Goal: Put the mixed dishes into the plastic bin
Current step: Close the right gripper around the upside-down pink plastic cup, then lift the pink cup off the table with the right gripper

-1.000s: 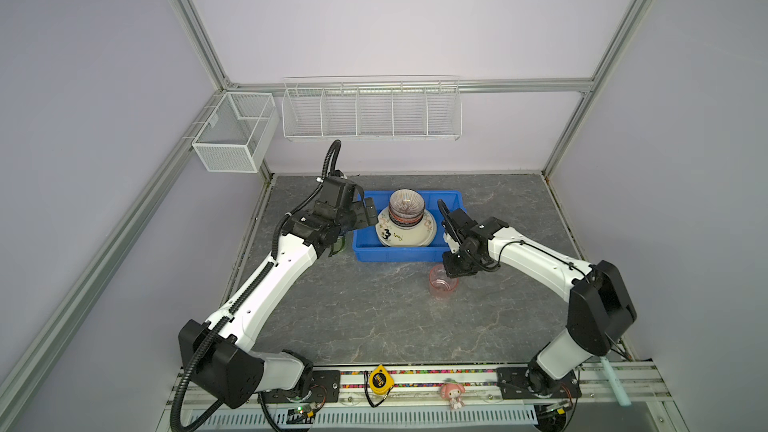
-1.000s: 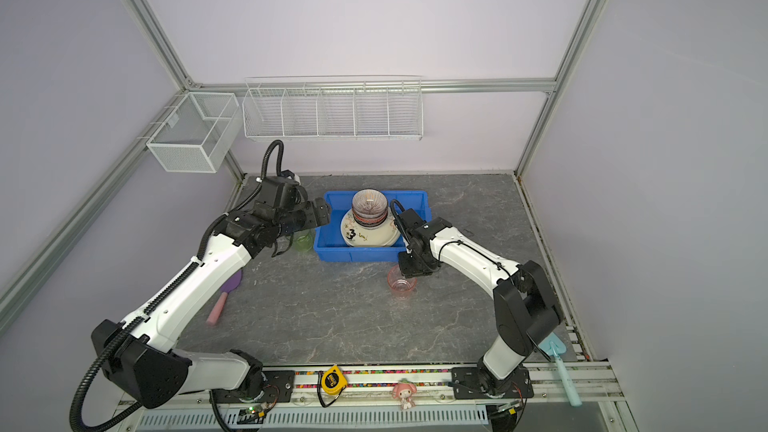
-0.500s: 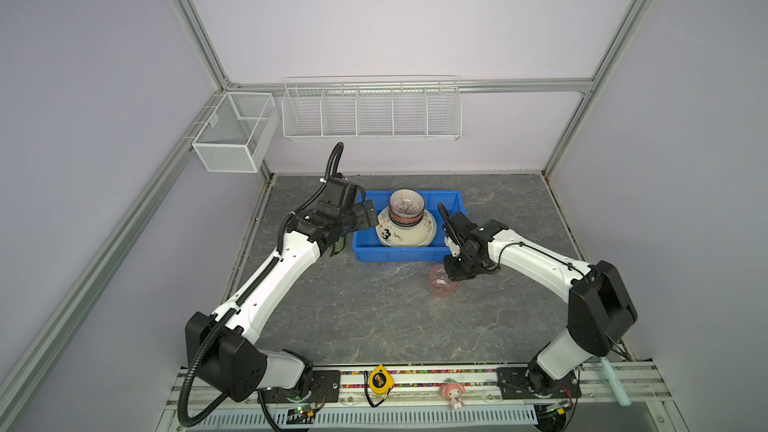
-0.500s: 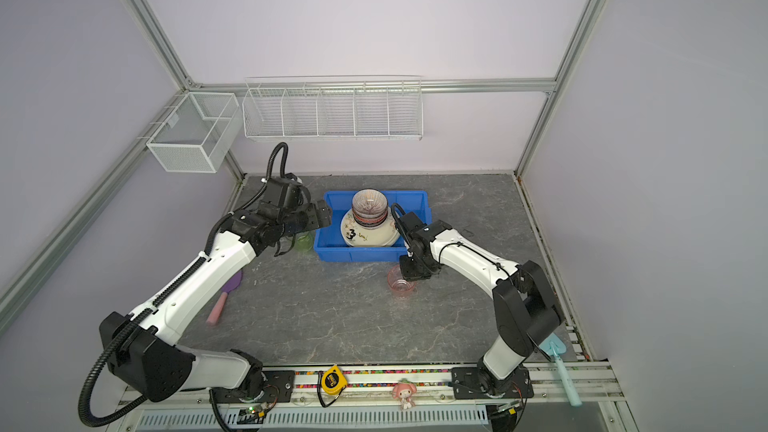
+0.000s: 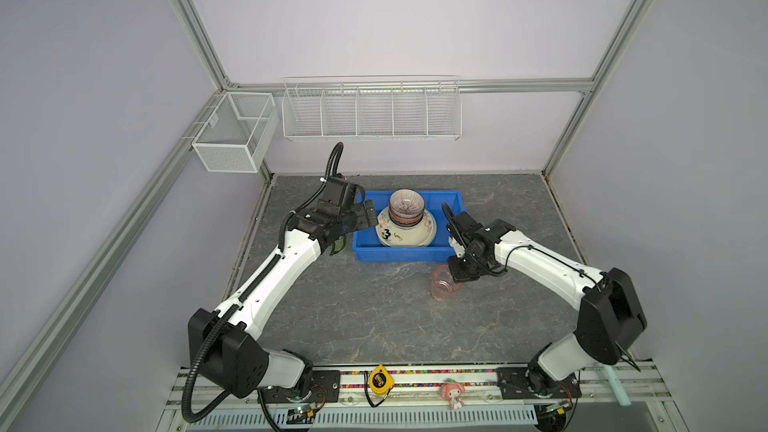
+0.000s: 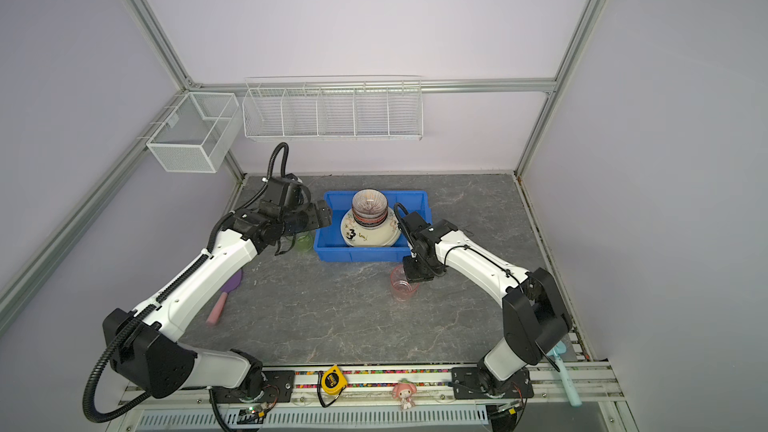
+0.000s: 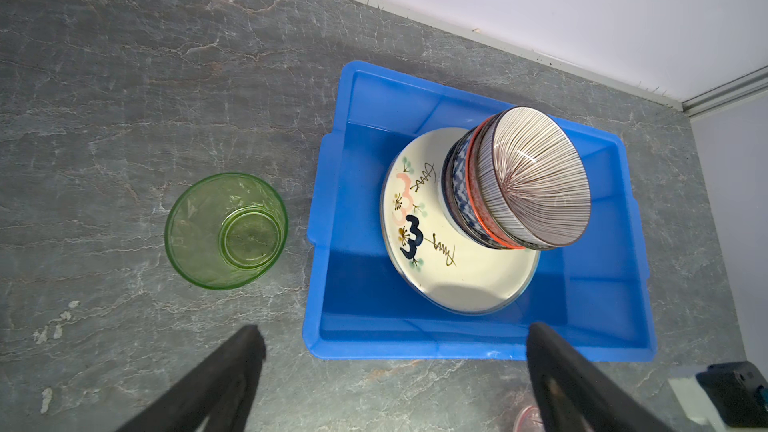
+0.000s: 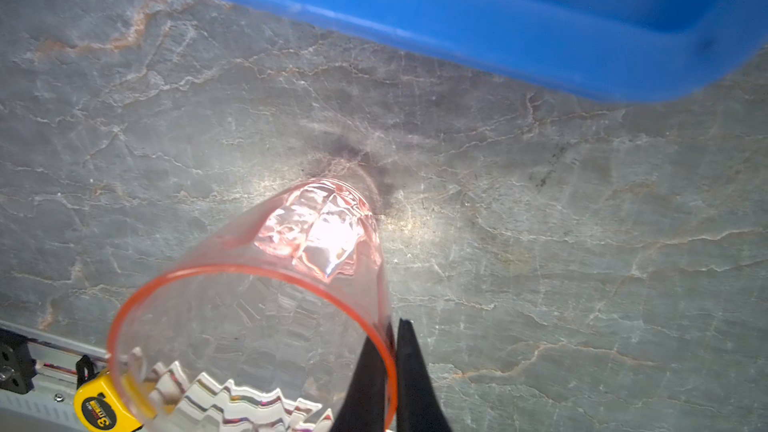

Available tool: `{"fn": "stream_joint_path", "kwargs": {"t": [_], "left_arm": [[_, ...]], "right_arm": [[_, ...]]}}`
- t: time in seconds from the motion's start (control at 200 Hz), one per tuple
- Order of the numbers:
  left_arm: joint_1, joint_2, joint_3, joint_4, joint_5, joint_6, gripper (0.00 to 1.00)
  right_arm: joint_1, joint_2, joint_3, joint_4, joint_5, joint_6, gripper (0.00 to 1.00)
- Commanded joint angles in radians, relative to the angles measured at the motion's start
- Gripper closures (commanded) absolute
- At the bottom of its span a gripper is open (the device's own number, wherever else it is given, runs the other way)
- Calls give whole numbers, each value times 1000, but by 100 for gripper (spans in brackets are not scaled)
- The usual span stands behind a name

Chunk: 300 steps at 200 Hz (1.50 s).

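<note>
The plastic bin [image 5: 399, 254] sits at the far centre of the grey table [image 5: 374, 326]. It holds a cream plate marked "3" [image 7: 457, 280], and a stack of patterned bowls [image 7: 528, 184] is nested on that plate, the uppermost one finely striped. Two dishes are outside the bin. The pink cup [image 5: 444, 289] is on the near side of the bin's near right corner, close to the wall but apart from it. The right gripper [image 8: 392, 326] has its fingers pressed together on the cup's wall at the rim, one finger inside the cup and one outside (the right wrist view shows this pinch plainly). Whether the cup's base is clear of the table cannot be told. The green cup [image 7: 226, 230] stands upright, mouth up, on the table just left of the bin, not touching it. The left gripper [image 7: 395, 330] hangs above the bin's left end with its fingers spread wide and nothing between them. Other items noted: a purple spatula [image 6: 226, 297] with a pink handle lies on the table at the left, partly under the left arm [image 6: 199, 276]. A light-blue spatula [image 6: 567, 380] lies at the near right by the rail. A yellow tape measure [image 5: 379, 382] and a small doll [image 5: 452, 393] rest on the near rail. Two white wire baskets [image 5: 372, 110] hang on the far and left frames, one on each.
</note>
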Motion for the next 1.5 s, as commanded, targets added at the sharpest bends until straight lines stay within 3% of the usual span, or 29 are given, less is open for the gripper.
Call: {"fn": "stream_joint_path", "kwargs": {"t": [0.0, 1.495], "left_arm": [[8, 1, 14, 4, 4, -12, 2], [41, 39, 25, -2, 55, -34, 2]], "right_arm": [[5, -25, 7, -26, 3, -11, 93], [-7, -106, 78, -89, -32, -23, 93]]}}
